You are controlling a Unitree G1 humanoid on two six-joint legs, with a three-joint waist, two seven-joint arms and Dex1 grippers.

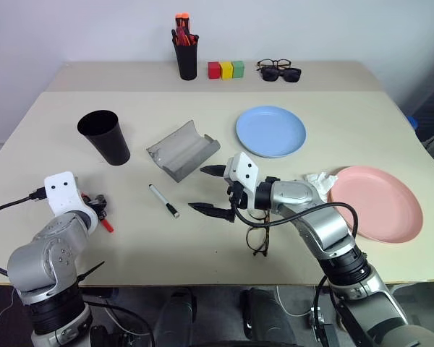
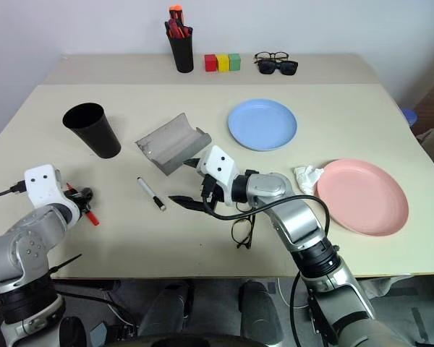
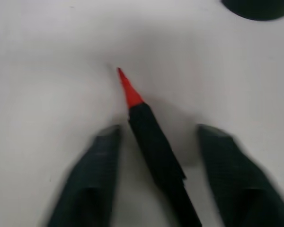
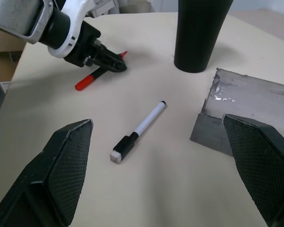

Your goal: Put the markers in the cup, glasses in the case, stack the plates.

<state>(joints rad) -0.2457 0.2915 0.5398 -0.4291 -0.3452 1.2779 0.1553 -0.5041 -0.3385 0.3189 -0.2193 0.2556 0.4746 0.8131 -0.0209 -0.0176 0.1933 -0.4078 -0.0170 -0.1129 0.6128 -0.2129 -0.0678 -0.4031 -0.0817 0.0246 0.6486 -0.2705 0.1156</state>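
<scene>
Beige table (image 1: 202, 246), two arms working over the near half.

Left gripper (image 4: 114, 63) sits low at the near left corner of the table, fingers partly apart and straddling the red-capped marker (image 4: 91, 79). The marker lies flat on the tabletop between the two fingers (image 3: 92, 182); in the wrist view there is a gap on each side of the barrel, so I cannot tell that it is pinched. Its red tip pokes out ahead of the fingertips, red cap trailing out the back.

Right gripper (image 1: 211, 191) hangs mid-table, pointing across toward the robot's left, jaws spread wide with nothing between them. The white marker with the black cap (image 1: 163, 200) lies on the table just beyond its fingertips, not touched.

Grey case (image 1: 182, 150) lies open beside the gripper, on its far side, curved shell facing up. Black cup (image 1: 105, 137) stands upright to the left of the case, well apart from both markers; what is inside it I cannot see.

Black-framed glasses (image 1: 257, 237) lie on the table under the right forearm, partly hidden by it. A crumpled white tissue (image 1: 320, 183) sits between the forearm and the pink plate (image 1: 380, 206). Light blue plate (image 1: 271, 131) rests apart from the pink one, farther back; the two are unstacked.

Along the back edge: a narrow black cup of red-orange pens (image 1: 185, 47), three coloured blocks (image 1: 226, 69), and sunglasses paired with another pair of eyeglasses (image 1: 279, 70).
</scene>
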